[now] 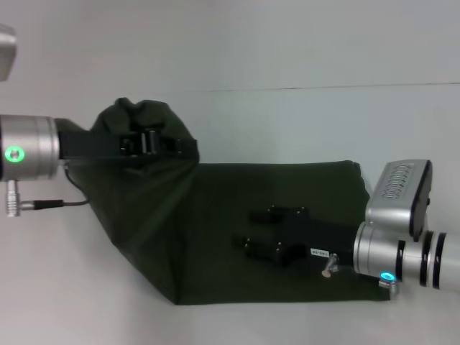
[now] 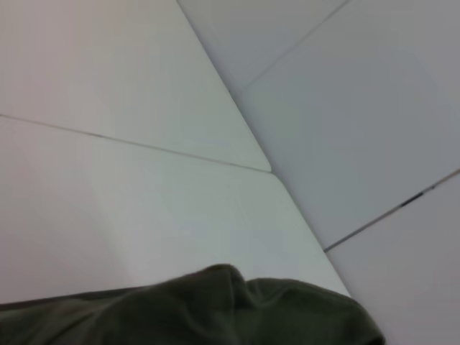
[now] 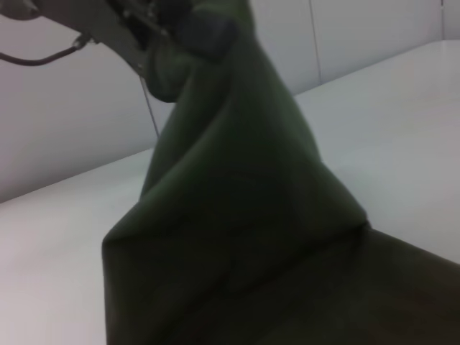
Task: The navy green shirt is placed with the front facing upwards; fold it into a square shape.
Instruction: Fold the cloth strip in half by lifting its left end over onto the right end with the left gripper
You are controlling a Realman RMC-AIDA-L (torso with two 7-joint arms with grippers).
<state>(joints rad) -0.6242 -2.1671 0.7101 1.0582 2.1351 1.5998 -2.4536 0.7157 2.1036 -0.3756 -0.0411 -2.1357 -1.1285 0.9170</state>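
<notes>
The shirt [image 1: 215, 230] lies plain green side up on the white bench [image 1: 302, 43], toward its near edge. The left gripper [image 1: 147, 141] is clamped on a bunched part of it, lifted off the bench. The right gripper [image 1: 251, 230] rests on the flat cloth, fingers spread.

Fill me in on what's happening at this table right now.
The robot is partway through folding the navy green shirt on the white table. The left end effector is shut on one end of the shirt, holding it bunched and lifted above the table. The right end effector rests low over the flat part of the shirt, apparently pinning it. No print shows, only plain green cloth.
</notes>
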